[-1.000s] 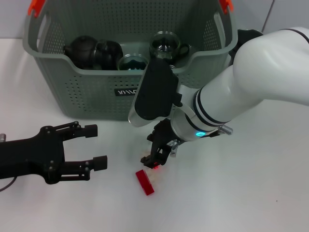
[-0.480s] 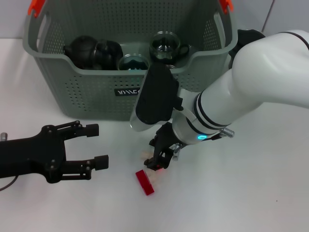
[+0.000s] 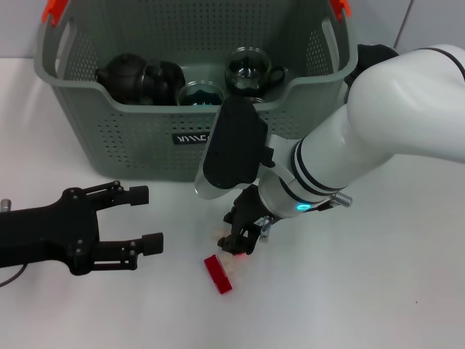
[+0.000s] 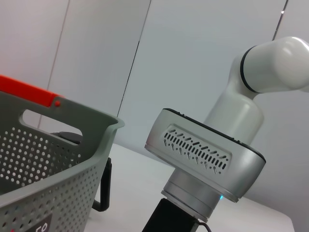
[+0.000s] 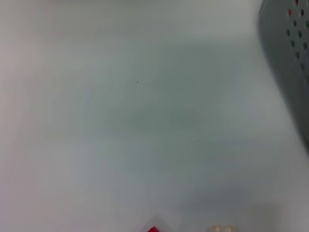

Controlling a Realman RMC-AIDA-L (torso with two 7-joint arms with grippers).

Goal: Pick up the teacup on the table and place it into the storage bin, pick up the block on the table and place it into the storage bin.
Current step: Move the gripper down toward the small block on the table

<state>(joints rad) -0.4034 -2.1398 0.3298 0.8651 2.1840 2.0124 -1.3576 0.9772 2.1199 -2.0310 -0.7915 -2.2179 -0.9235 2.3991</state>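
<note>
A small red block point(image 3: 218, 275) lies flat on the white table in front of the storage bin point(image 3: 131, 138); its tip shows in the right wrist view point(image 5: 153, 229). My right gripper point(image 3: 238, 247) points down just above and behind the block, close to it. A glass teacup point(image 3: 251, 67) sits inside the bin beside a second glass cup point(image 3: 200, 94). My left gripper point(image 3: 145, 219) is held well above the table at the left, open and holding nothing, about a hand's width from the block.
A dark teapot point(image 3: 120, 76) and a black cup point(image 3: 163, 76) also sit in the bin. A small beige piece point(image 3: 220, 236) lies on the table beside the right gripper. The bin's corner with an orange clip point(image 4: 29, 92) fills the left side of the left wrist view.
My right gripper has shifted slightly down and right, staying just behind the red block. The left arm and the block have not moved.
</note>
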